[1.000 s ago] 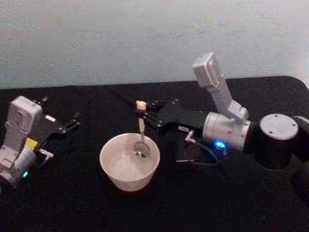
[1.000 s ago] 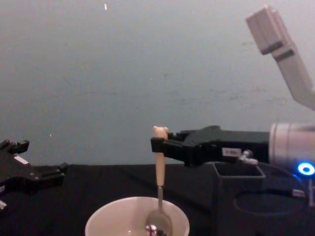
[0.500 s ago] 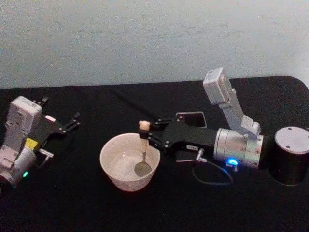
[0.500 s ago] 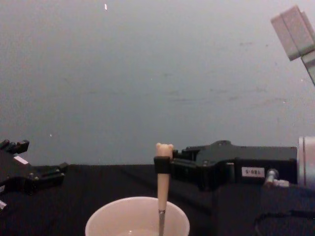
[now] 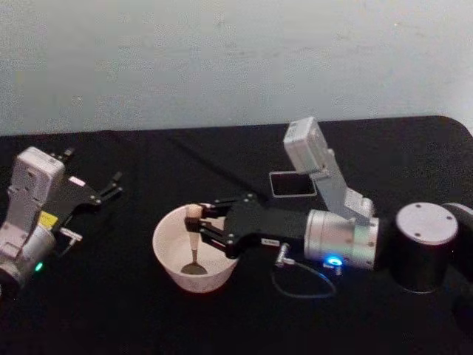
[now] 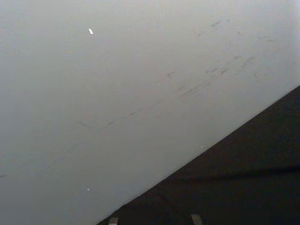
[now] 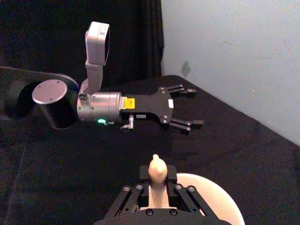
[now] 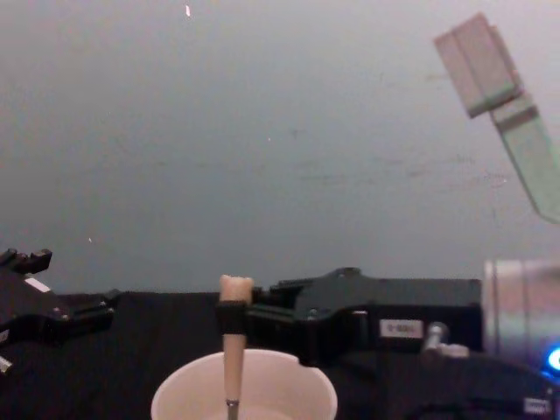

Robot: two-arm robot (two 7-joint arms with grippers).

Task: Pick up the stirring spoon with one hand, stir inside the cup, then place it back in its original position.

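My right gripper (image 5: 198, 222) reaches in from the right and is shut on the beige handle of the stirring spoon (image 5: 194, 231), just below its tiny bear head. The spoon stands nearly upright inside the wide cream cup (image 5: 158, 238), with its metal bowl low in the cup's left half. In the chest view the spoon (image 8: 232, 363) rises out of the cup (image 8: 179, 404), pinched by the right gripper (image 8: 233, 318). The right wrist view looks down on the bear head of the spoon (image 7: 156, 170) over the cup (image 7: 224, 205). The dark grey square holder (image 5: 293, 184) stands behind the right arm. My left gripper (image 5: 112, 185) rests open at the far left.
Black cloth covers the table, with a pale wall behind it. A thin cable (image 5: 303, 285) hangs in a loop from the right wrist. The left gripper (image 7: 187, 108) and its arm lie well left of the cup, with bare cloth in between.
My right gripper has carried the spoon leftward across the cup, from its right side to its left half. The holder now shows fully behind the arm. The left arm has not moved.
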